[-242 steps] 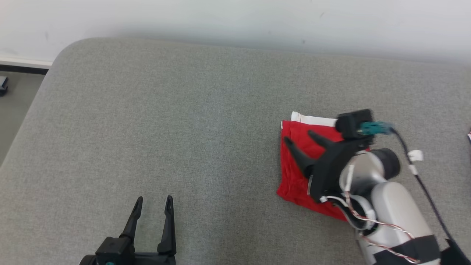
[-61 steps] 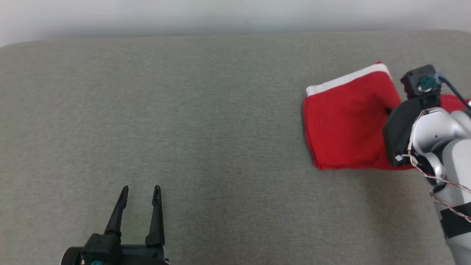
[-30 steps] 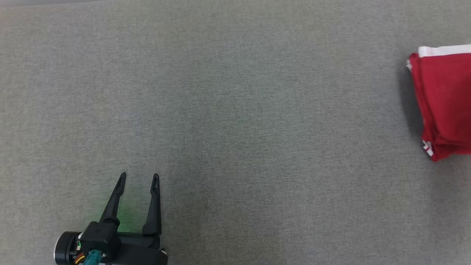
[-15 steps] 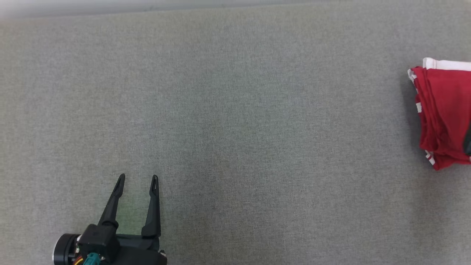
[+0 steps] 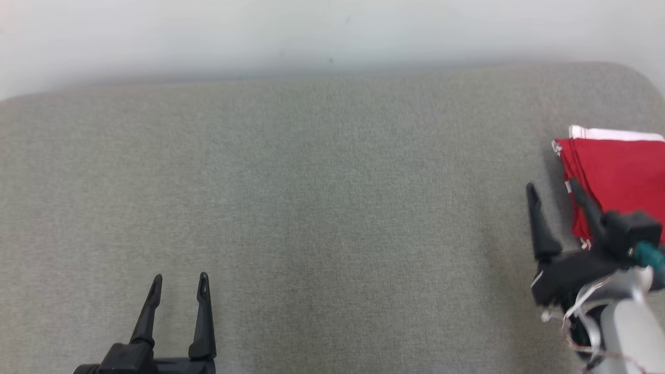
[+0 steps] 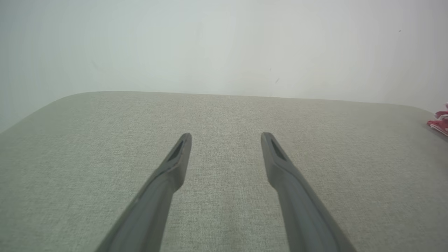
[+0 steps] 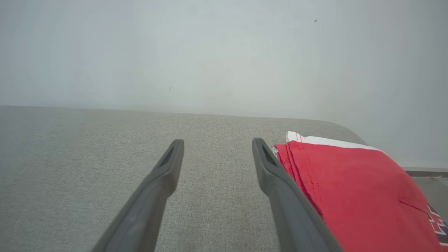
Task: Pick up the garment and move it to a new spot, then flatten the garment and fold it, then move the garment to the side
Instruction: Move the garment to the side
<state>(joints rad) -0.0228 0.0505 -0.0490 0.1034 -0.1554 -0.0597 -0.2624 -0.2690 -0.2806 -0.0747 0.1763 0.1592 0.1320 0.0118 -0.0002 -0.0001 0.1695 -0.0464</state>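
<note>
The garment lies folded at the far right of the head view, cut off by the frame's right edge. It is a flat red pack with a white band along its top edge and its layered edges stacked on the left side. It rests on the grey padded surface close to that surface's rounded upper-right corner. That position suits the last part of the task, which is setting the folded piece off to the side, so the job looks close to done.

The right gripper sits just beside the pack's left edge with its jaws spread wide and nothing between them, so the cloth lies on its own weight. One finger overlaps the red edge in the head view. Whether it touches the fabric cannot be told, since in the right wrist view the pack simply runs alongside that finger at the lower right.

The right arm comes in from the lower-right corner, pale forearm and loose wires showing, with its fingers pointing up the frame. The left gripper rests at the lower left with its fingers pointing up, also spread and holding nothing, well apart from the garment.
</note>
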